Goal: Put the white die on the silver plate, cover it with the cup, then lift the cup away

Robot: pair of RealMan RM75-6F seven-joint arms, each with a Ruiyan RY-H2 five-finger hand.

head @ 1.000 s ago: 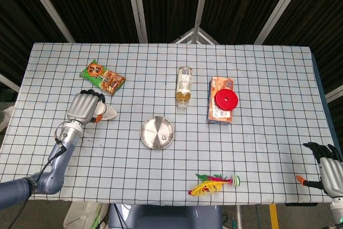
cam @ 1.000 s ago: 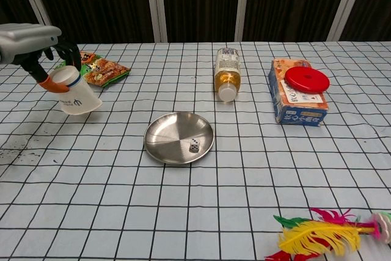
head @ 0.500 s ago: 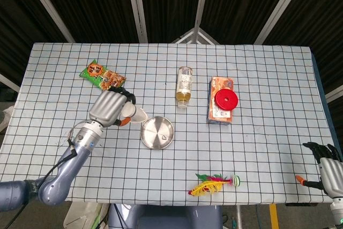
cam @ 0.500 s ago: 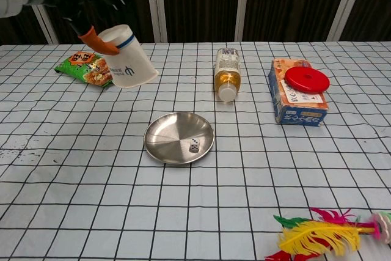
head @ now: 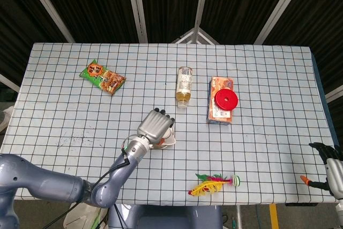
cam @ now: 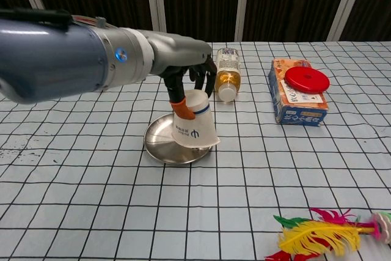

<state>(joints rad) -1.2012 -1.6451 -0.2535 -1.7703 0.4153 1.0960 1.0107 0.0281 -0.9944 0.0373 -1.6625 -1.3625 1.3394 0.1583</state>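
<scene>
My left hand (cam: 187, 73) grips a white paper cup (cam: 195, 128) from above, thumb on its side. The cup is mouth-down and slightly tilted, and its rim reaches the right part of the silver plate (cam: 157, 145). The white die is hidden, and I cannot tell whether it lies under the cup. In the head view my left hand (head: 156, 126) covers the plate, and only a sliver of the cup (head: 168, 142) shows beside it. My right hand (head: 330, 168) hangs off the table's near right corner, fingers apart and holding nothing.
A tea bottle (cam: 226, 73) lies just behind the plate. An orange box (cam: 297, 103) with a red disc (cam: 306, 80) on it sits to the right. A feather shuttlecock (cam: 322, 235) lies at the front right and a snack bag (head: 102, 77) at the far left.
My left hand carried the cup from the far left to over the plate and held it mouth-down there, hiding the die. The right hand stayed put.
</scene>
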